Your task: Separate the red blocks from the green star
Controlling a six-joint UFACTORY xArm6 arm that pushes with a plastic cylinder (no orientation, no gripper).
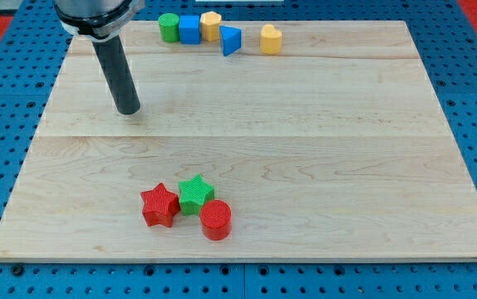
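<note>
The desk (305,124) is a pale wooden board with a fine grain running across it and two faint seams dividing it into three planks; it lies on a blue perforated surface (6,75) dotted with regular holes.

Near the view's bottom, left of centre, three ridged, plastic-looking blocks sit bunched together. The green star (195,193) is in the middle and slightly higher; the red star (159,205) touches it on the view's left, and the red cylinder (216,220), its round top marked with fine lines, presses against it from the lower right. All three appear to be in contact.

Along the view's top edge stands a second group: a green cylinder (169,26) touching a blue cube-like block (189,29), then a yellow block (211,24) whose shape is probably a hexagon, though the angle makes that hard to tell, a blue triangular wedge (230,40), and, a little apart to the right, a yellow heart-like block (271,39).

My tip (128,111) is the lower end of a smooth, dark, matte rod coming down from a metallic collar at the view's top left. It moves over the upper left of the desk, well apart from the red and green cluster. There is no pincer on this arm, so no spread or pinch can be told.
</note>
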